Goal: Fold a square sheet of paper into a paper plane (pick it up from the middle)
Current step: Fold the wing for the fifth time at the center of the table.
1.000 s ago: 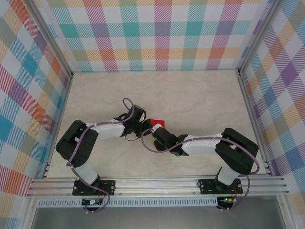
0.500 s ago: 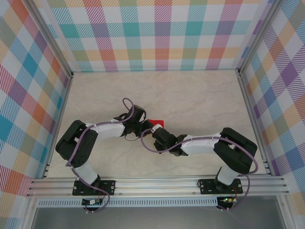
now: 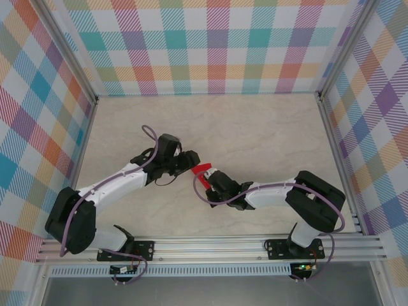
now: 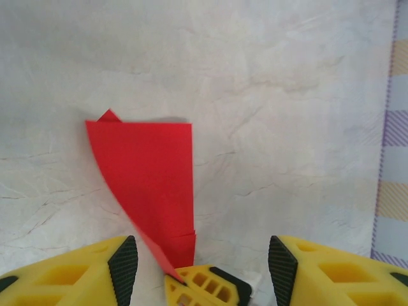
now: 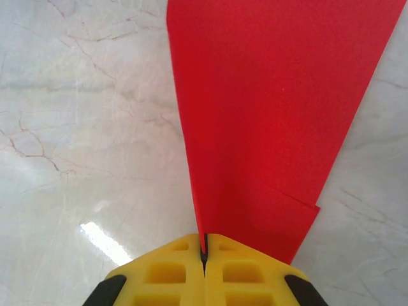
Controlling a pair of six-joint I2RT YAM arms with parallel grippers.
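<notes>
The bright red square sheet of paper (image 3: pixel 203 169) is folded into a narrow, tapering paper plane shape with layered flaps (image 5: pixel 268 108). My right gripper (image 5: pixel 204 252) is shut on its near end, with the crease pinched between the yellow fingers. In the top view the right gripper (image 3: pixel 210 180) sits mid-table, just right of the left one. My left gripper (image 4: pixel 203 261) stands open, its pads (image 4: pixel 124 261) apart on either side of the right gripper's fingertips (image 4: pixel 207 287) and not touching the paper (image 4: pixel 146 172). The left gripper (image 3: pixel 190 160) is just left of the paper.
The pale marble-patterned tabletop (image 3: pixel 255 127) stretches behind the grippers. Checked walls (image 3: pixel 210 44) close off the back and both sides. An aluminium rail (image 3: pixel 210 245) runs along the near edge by the arm bases.
My left gripper has opened, let go of the paper and drawn back to the left as its arm stretched out. My right gripper has shut on the paper's end.
</notes>
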